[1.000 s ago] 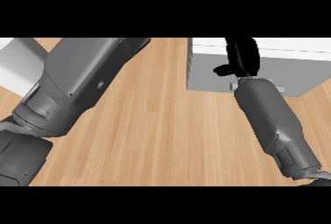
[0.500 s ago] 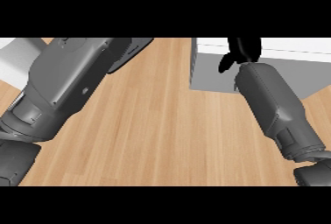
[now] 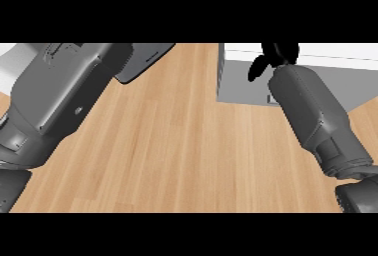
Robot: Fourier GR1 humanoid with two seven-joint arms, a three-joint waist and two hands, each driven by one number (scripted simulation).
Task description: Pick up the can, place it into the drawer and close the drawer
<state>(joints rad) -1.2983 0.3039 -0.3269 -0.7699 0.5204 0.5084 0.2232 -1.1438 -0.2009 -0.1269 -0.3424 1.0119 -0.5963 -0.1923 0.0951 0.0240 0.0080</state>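
The right hand reaches over the white drawer at the upper right, fingers hanging down — whether they hold anything cannot be told; the can is hidden; the left forearm crosses the wooden counter, its hand out of view.

A light wooden counter carries a grey-and-white drawer box directly under the right hand's fingers.

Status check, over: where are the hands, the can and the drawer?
Right robot hand over the white drawer unit, fingers partly hidden. Left robot hand out of view. Can not visible. Nothing seen blocking on the wooden counter.
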